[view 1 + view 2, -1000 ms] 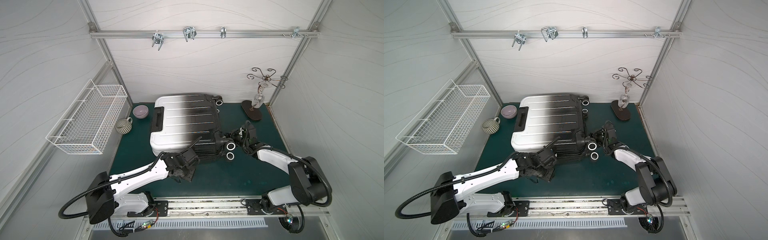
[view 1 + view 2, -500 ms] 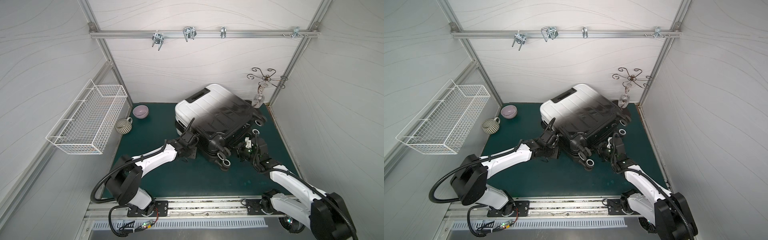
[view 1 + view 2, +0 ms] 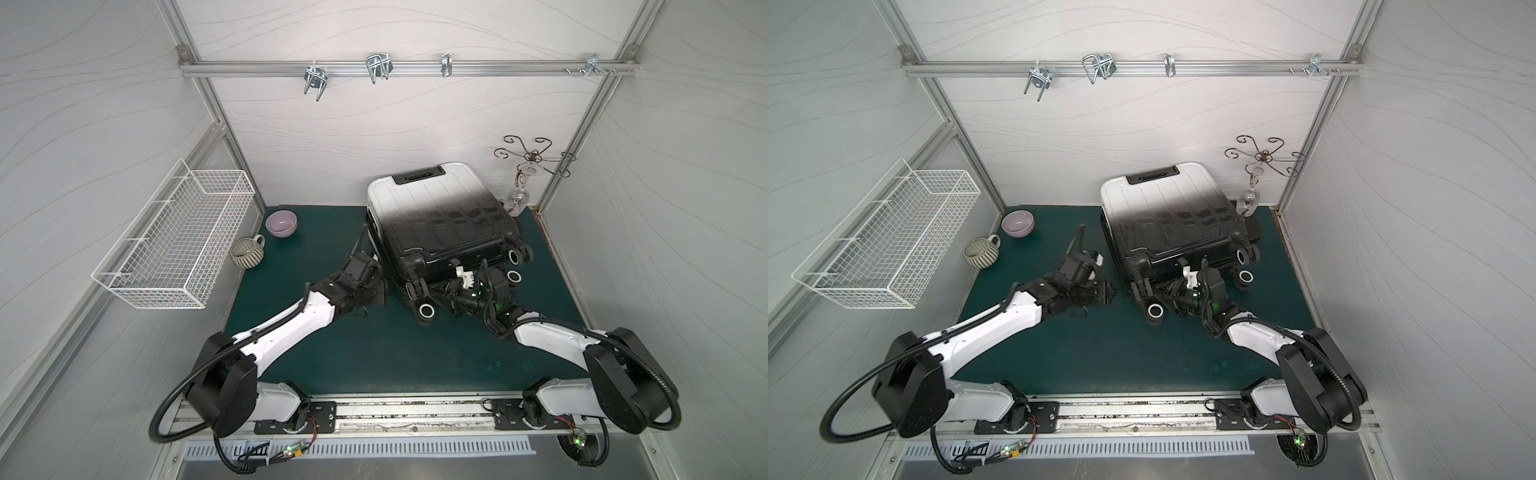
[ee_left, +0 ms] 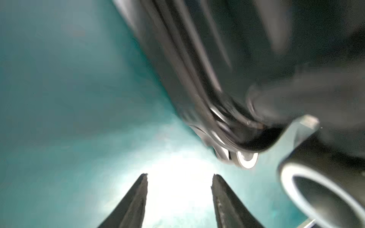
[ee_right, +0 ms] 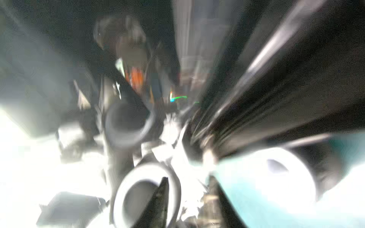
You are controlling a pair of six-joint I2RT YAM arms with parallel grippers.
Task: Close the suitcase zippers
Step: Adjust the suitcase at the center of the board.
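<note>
Left gripper (image 4: pixel 179 175), jaws apart and empty, sits just beside the suitcase (image 3: pixel 440 216) at its wheeled corner.

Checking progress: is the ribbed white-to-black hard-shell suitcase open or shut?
Shut: the ribbed white-to-black suitcase shows only outer shell, no lining, in both top views. Zipped or not: cannot tell.

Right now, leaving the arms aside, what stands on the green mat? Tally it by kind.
suitcase: 1
bowl: 1
mug: 1
wire stand: 1
Total: 4
</note>
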